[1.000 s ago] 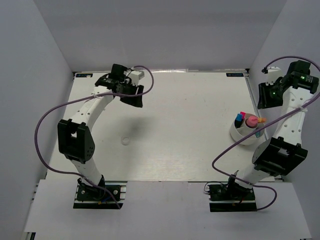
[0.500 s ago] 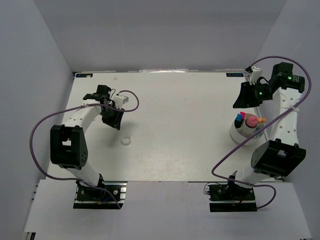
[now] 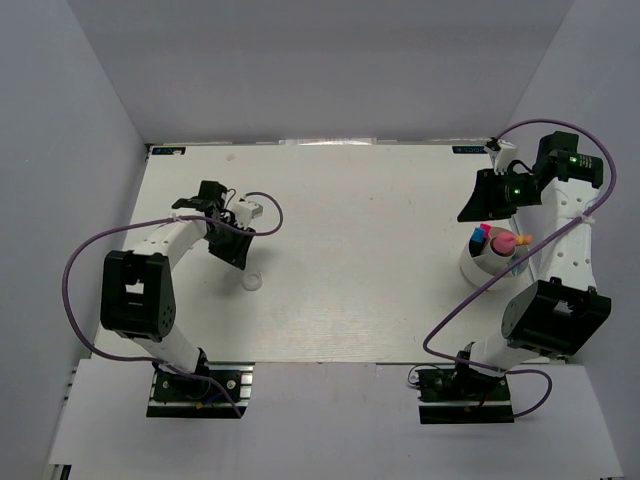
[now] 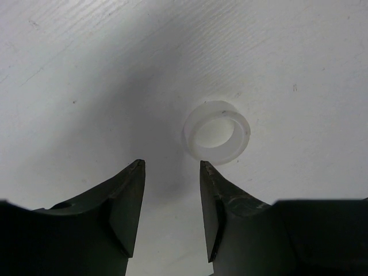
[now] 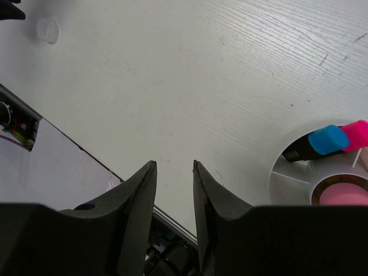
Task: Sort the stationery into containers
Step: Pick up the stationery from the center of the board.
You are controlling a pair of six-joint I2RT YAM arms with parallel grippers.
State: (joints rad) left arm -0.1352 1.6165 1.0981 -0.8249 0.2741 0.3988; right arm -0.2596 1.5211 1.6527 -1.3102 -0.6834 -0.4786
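A small white ring (image 3: 252, 282) lies on the table; in the left wrist view the ring (image 4: 217, 131) sits just beyond my right fingertip. My left gripper (image 3: 232, 252) (image 4: 172, 164) is open and empty, close above the table. A white round cup (image 3: 488, 267) at the right holds pink, blue and black markers (image 3: 490, 239); in the right wrist view the cup (image 5: 287, 178) shows a blue-capped marker (image 5: 328, 141) and a pink one. My right gripper (image 3: 470, 212) (image 5: 174, 165) is open and empty, raised beside the cup.
White table with grey walls around it. The near table edge and a metal rail (image 5: 63, 135) show in the right wrist view. Purple cables loop from both arms.
My left arm has swung from the far left back corner down toward the ring. My right arm has moved left, over the cup's far side.
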